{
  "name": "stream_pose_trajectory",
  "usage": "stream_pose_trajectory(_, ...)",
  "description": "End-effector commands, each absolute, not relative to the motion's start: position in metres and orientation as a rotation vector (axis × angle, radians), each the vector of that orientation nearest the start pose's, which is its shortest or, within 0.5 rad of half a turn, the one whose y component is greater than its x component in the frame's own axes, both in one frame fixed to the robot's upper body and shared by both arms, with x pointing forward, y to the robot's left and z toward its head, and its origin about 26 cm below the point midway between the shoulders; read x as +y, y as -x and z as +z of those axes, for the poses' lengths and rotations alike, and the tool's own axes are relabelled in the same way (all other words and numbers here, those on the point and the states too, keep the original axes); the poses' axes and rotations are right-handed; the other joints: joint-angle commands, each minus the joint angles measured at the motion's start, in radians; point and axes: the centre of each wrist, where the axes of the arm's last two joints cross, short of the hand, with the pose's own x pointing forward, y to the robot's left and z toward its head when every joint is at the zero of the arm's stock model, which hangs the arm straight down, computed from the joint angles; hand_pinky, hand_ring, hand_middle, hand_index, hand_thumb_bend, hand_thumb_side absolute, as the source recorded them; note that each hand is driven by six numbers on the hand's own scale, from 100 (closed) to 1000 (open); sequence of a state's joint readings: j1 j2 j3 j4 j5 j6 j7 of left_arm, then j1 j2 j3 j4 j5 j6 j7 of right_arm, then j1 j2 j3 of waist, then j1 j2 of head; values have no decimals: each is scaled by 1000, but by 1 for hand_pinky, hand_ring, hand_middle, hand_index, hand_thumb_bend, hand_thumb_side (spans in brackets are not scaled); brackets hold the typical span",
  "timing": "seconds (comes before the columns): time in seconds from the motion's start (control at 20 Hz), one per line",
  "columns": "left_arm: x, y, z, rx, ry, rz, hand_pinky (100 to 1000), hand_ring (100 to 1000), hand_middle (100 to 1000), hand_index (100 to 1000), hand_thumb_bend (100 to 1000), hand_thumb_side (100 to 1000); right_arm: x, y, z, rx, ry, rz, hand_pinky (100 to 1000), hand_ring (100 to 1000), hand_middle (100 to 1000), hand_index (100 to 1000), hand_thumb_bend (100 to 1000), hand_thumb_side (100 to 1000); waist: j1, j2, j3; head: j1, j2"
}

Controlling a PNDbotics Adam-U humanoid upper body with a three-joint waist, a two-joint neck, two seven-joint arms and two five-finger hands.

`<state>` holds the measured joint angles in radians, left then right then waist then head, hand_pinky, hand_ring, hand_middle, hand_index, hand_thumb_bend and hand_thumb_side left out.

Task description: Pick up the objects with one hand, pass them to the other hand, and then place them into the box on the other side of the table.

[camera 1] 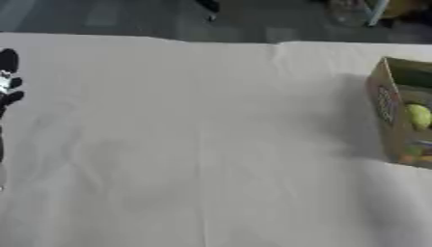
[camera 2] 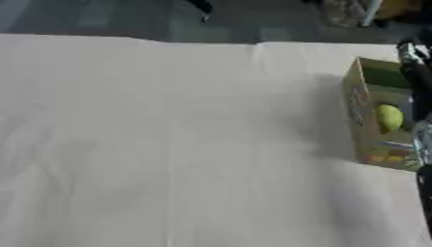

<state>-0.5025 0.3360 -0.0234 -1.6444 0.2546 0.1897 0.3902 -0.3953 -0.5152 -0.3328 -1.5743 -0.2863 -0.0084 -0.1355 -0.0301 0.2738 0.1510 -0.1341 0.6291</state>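
Indoor test space, likely a lab – cloth-draped table (camera 1: 194,144); grey tiled floor (camera 1: 127,17) beyond

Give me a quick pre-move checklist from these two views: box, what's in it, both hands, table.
1. Open cardboard box standing at the table's right side: ok.
2. Yellow-green rounded object lies inside the box: ok.
3. Left hand at the left edge, holding something: cannot tell.
4. Right hand beside the box, fingers open or shut: cannot tell.
5. Another object waiting on the white tablecloth: not ok, none in view.
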Motion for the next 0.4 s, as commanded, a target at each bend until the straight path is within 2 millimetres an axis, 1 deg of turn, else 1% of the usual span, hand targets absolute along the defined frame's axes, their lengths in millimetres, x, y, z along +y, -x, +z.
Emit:
stream_pose_trajectory(0.05,259,-369,193,-1955,-190,123,793,740,707,853,593,530,-412,-335,213,-2124,426,-168,969,939,1000,965,100,408,8,-5,-1,-5,-19)
stream_pose_trajectory(0.2,259,-368,193,-1954,-190,120,792,734,703,853,593,529,-413,-333,215,-2132,430,-173,969,939,1000,963,100,405,8,-5,-2,-12,-22)
stream_pose_trajectory(0.4,259,-367,193,-1956,-192,122,791,731,702,853,596,527,-412,-330,218,-2141,426,-181,968,938,1000,962,100,404,6,-5,-2,-16,-18)
